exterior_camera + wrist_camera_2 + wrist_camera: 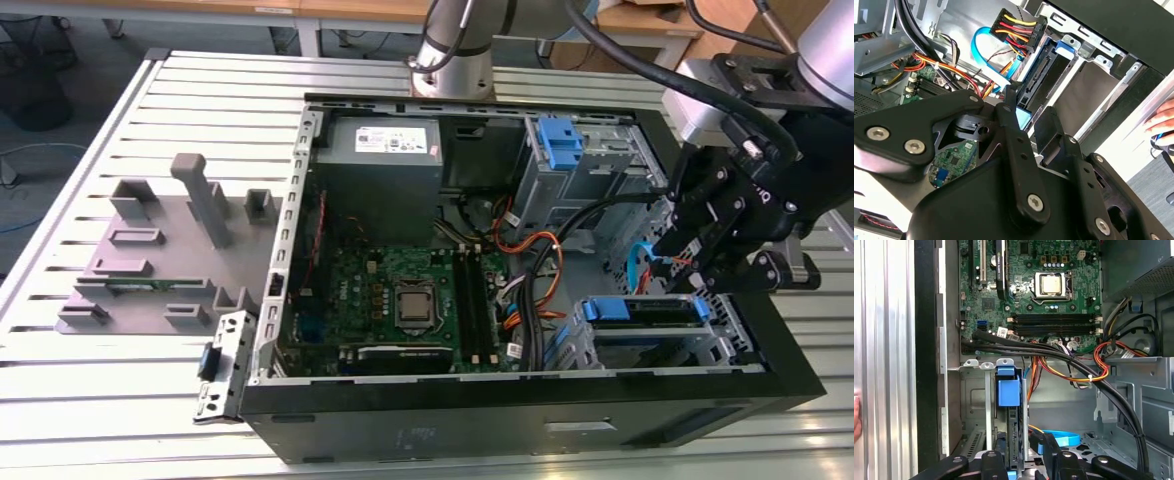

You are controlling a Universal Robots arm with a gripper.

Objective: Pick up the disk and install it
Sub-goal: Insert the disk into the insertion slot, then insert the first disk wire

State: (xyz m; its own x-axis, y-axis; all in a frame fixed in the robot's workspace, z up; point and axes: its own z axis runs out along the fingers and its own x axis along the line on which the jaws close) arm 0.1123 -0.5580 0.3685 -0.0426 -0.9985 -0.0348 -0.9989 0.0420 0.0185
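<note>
Your gripper (1029, 107) (1021, 455) (697, 268), all matte black links and bright screw heads, sits right at the disk (1036, 80) (1014, 432), and you cannot tell whether it is clamped on it or loose. The disk stands on edge, a thin dark slab with a black connector strip, in the sheet-metal drive cage (717, 322) (968, 405) directly ahead of the gripper. A glossy blue plastic latch (1008, 390) caps the end farthest from the gripper. Room here is tight. The cage's folded walls run close along both flanks of the disk. A flat blue data cable (981, 50) (1061, 437) loops just beside the gripper, next to a black plug with red, yellow and black wires (1014, 30). Just beyond the cage, thick black cables (1054, 352) cross in front of the green motherboard (1054, 300) (400, 290) with its square metal processor socket (1050, 284). Farther off, the grey power-supply box (380, 150) fills a corner of the black case (534, 425). Outside the case, a person's hand (1164, 122) rests near the ribbed aluminium table (107, 400). A grey moulded fixture (160, 250) lies well apart from the gripper.
</note>
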